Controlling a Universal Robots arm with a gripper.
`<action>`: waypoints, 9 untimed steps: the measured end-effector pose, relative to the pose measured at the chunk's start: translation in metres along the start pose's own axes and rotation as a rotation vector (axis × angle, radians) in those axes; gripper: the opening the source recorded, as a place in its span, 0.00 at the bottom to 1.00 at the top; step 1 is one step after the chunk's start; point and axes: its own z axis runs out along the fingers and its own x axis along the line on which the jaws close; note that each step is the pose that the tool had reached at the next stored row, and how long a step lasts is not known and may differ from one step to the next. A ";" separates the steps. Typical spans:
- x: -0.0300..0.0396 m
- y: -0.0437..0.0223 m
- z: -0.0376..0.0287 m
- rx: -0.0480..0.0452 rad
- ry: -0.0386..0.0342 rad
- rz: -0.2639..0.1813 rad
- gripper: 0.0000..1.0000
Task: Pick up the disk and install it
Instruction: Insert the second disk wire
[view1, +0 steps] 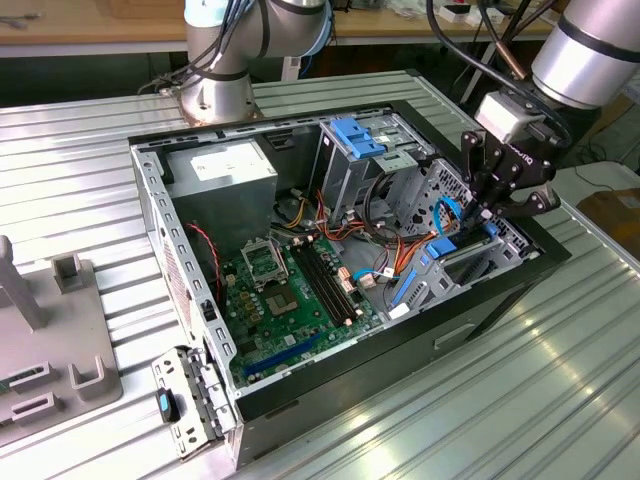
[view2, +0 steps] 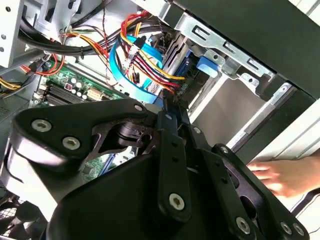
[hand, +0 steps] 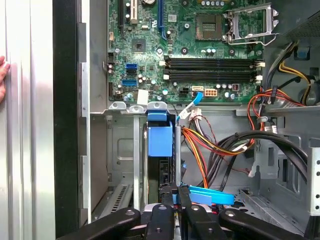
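Observation:
The disk (hand: 160, 172) stands on edge in a slot of the metal drive bay (hand: 120, 150) at the exterior view's right end of the open computer case (view1: 150, 190). Its blue rail (hand: 160, 141) shows along the top edge, and the same blue rail (view1: 447, 250) shows in the exterior view. My gripper (view1: 487, 222) reaches down into the bay. In the first wrist view my gripper (hand: 175, 192) has its black fingers pressed together on the disk's near end. In the second wrist view my gripper (view2: 167, 107) points at the bay and the blue rail (view2: 210, 65).
Bundled power wires (hand: 210, 145) and a blue data cable (hand: 210, 196) lie right beside the slot. The motherboard (view1: 290, 290) fills the case floor, with the power-supply box (view1: 222, 170) at the back. A person's hand (view2: 285, 177) rests outside the case wall.

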 end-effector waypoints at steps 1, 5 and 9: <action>0.0000 0.0007 0.0000 0.0000 -0.0001 0.000 0.16; 0.0004 0.0067 0.0016 0.0009 0.0167 0.000 0.16; 0.0006 0.0044 0.0019 0.0008 0.0177 0.000 0.16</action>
